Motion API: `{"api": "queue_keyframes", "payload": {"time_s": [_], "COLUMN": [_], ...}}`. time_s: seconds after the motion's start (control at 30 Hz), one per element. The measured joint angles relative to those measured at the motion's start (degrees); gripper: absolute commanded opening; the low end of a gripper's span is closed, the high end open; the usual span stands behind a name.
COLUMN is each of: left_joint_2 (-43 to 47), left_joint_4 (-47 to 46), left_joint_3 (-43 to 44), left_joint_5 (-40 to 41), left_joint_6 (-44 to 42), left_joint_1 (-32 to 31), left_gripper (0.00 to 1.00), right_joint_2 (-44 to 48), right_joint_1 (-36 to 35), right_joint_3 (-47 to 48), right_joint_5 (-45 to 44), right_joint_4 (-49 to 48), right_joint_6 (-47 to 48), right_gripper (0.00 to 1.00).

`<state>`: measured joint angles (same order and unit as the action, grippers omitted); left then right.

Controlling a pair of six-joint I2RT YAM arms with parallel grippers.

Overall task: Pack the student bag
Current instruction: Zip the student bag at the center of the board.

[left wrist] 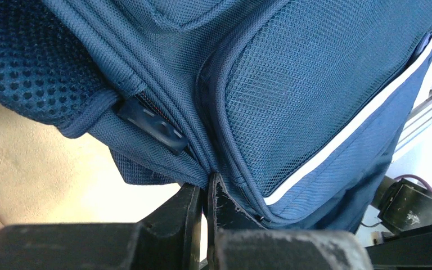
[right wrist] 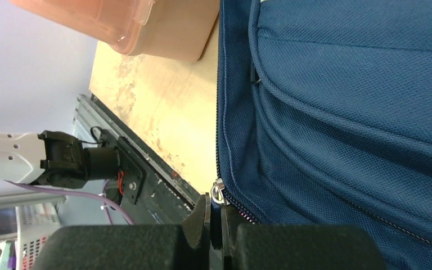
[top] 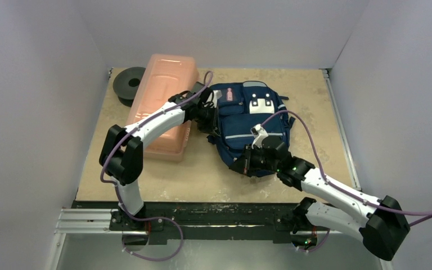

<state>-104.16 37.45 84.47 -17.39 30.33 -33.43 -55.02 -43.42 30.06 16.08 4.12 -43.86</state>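
"If you start at the far left of the table [top: 202, 177], what sits there?"

"A black spool [top: 129, 84] in the back corner. Just beside it is a long pink box [top: 166, 107] that runs toward the near edge. The left arm reaches across the top of that box."

"And the left gripper [left wrist: 207, 198]?"

"Its fingers are pressed together on a fold of the backpack [top: 247, 121]. They pinch the cloth at a seam on the bag's left side, just below a dark rubbery zip tab [left wrist: 153, 125]. The left wrist view shows the fabric caught between the two pads."

"Where does the backpack lie?"

"Flat on the table near the middle, just right of the pink box. Its front pockets face up and its top points toward the far wall. A small pink patch [top: 229, 95] sits near the top, and a pale grey stripe [top: 242, 136] crosses the lower pocket."

"Then the right side?"

"The right gripper [right wrist: 216, 216] is at the bag's near corner, reaching in from the lower right. Its fingers are drawn tight together on the metal zip pull [right wrist: 218, 194] — the little ring sits right at the tips, where the zip runs along the bag's edge."
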Motion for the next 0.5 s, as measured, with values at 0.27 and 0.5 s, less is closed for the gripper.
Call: {"api": "queue_keyframes", "payload": {"time_s": [0.27,0.5], "left_joint_2": [-12.0,-14.4], "left_joint_4": [11.6,15.6], "left_joint_3": [17.7,23.6], "left_joint_5": [-4.6,-9.9], "left_joint_6": [-10.4,-16.6], "left_joint_1": [0.7,-0.1], "left_gripper": [0.0,0.48], "right_joint_2": [7.0,22.3], "right_joint_1": [0.4,1.2], "right_joint_3": [-0.6,-8.5], "right_joint_5": [-4.6,-6.6], "right_joint_4": [8.6,7.3], "right_joint_6": [1.1,-5.1], "right_gripper": [0.0,0.0]}}
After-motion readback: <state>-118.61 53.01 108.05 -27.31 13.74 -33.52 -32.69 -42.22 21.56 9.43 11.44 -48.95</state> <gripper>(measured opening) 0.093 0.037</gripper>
